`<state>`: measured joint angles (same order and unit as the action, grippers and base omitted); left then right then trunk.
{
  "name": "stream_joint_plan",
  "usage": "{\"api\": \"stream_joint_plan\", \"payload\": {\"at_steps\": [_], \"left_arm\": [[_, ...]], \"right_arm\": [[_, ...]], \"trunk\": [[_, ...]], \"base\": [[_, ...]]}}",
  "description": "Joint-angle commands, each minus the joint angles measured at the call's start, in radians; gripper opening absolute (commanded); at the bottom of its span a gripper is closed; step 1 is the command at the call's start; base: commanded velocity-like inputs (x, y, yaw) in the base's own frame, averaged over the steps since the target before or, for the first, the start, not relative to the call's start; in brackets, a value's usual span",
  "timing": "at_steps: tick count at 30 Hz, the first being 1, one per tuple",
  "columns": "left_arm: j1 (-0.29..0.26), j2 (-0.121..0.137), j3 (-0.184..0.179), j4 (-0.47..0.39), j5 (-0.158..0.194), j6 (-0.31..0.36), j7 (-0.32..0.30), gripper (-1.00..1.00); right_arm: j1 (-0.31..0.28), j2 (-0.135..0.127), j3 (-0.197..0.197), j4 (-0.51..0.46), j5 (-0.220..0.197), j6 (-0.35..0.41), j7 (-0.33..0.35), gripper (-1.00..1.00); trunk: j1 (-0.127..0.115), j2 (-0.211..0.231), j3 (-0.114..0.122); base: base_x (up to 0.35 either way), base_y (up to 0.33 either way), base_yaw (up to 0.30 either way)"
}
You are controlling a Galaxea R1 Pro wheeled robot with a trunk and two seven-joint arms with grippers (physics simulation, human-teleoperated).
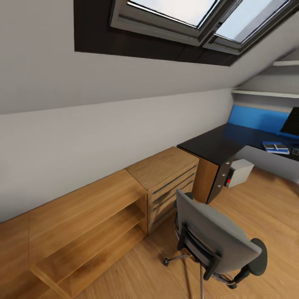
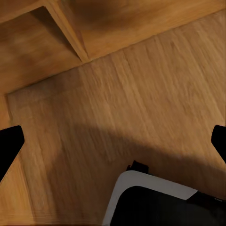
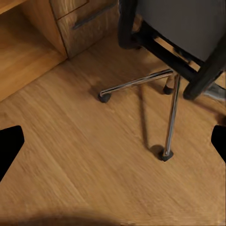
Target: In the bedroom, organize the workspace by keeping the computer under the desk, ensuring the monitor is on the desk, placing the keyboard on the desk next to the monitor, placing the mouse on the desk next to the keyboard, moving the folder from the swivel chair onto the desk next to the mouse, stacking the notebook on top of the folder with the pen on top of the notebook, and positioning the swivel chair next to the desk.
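Swivel chair (image 1: 216, 241): standing near the counter (image 1: 216, 143), seat hidden.
Approach: circling slowly to check the seat.
Left end effector (image 2: 113, 141): spread wide, carrying nothing.
Right end effector (image 3: 113, 141): likewise.

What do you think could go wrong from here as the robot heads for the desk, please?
1. The swivel chair stands between the robot and the desk; its chrome legs lie close ahead, so the base might clip a castor and roll it away.
2. The computer sits at the desk's near end and could be bumped on a tight approach.
3. The blue book lies near the desk's front edge and could be knocked off.
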<state>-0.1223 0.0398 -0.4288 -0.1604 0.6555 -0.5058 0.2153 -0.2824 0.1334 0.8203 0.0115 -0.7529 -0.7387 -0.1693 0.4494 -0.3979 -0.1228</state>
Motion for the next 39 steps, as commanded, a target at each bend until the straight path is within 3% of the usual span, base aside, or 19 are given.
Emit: {"api": "stream_joint_plan", "payload": {"at_steps": [1,2,3,6,7,10,11,17,22,39], "left_arm": [[0.0,0.0,-0.01,0.006,0.001,-0.008,0.009,1.0],[0.0,0.0,-0.01,0.019,0.002,-0.027,0.008,1.0],[0.0,-0.004,-0.015,0.051,-0.001,-0.098,0.008,1.0],[0.0,-0.021,-0.022,0.107,-0.028,-0.226,0.007,1.0],[0.0,-0.025,-0.023,0.119,-0.048,-0.268,0.007,1.0],[0.0,-0.029,-0.025,0.129,-0.083,-0.312,0.006,1.0],[0.0,-0.032,-0.025,0.135,-0.133,-0.342,0.007,1.0],[0.0,-0.035,-0.026,0.139,-0.196,-0.364,0.008,1.0],[0.0,-0.034,-0.025,0.138,-0.199,-0.365,0.012,1.0],[0.0,-0.034,-0.022,0.137,-0.197,-0.364,0.013,1.0]], "right_arm": [[0.006,-0.006,0.013,0.004,0.007,-0.006,-0.009,1.0],[0.022,-0.019,0.013,0.006,0.017,-0.02,-0.009,1.0],[0.061,-0.039,0.014,0.009,0.043,-0.065,-0.009,1.0],[0.106,-0.055,0.014,0.011,0.067,-0.128,-0.009,1.0],[0.118,-0.059,0.013,0.012,0.071,-0.146,-0.009,1.0],[0.135,-0.063,0.014,0.012,0.075,-0.165,-0.009,1.0],[0.15,-0.063,0.016,0.012,0.079,-0.177,-0.008,1.0],[0.169,-0.058,0.02,0.012,0.085,-0.195,-0.007,1.0],[0.187,-0.063,0.019,0.012,0.086,-0.247,-0.007,1.0],[0.189,-0.063,0.017,0.011,0.084,-0.246,-0.01,1.0]], "trunk": [[0.001,-0.002,-0.002],[0.001,-0.002,-0.002],[0.001,-0.002,-0.002],[0.001,-0.002,-0.002],[0.001,-0.002,-0.002],[0.001,-0.002,-0.002],[0.001,-0.002,-0.002],[0.001,-0.002,-0.001],[0.001,-0.002,0.0],[0.001,-0.002,0.007]], "base": [[0.0,0.0,-0.279],[0.0,0.0,-0.278],[0.0,0.0,-0.278],[0.0,0.0,-0.278],[0.0,0.0,-0.278],[0.0,0.0,-0.278],[0.0,0.0,-0.278],[0.0,0.0,-0.275],[0.0,0.011,-0.273],[0.0,0.014,-0.271]]}}
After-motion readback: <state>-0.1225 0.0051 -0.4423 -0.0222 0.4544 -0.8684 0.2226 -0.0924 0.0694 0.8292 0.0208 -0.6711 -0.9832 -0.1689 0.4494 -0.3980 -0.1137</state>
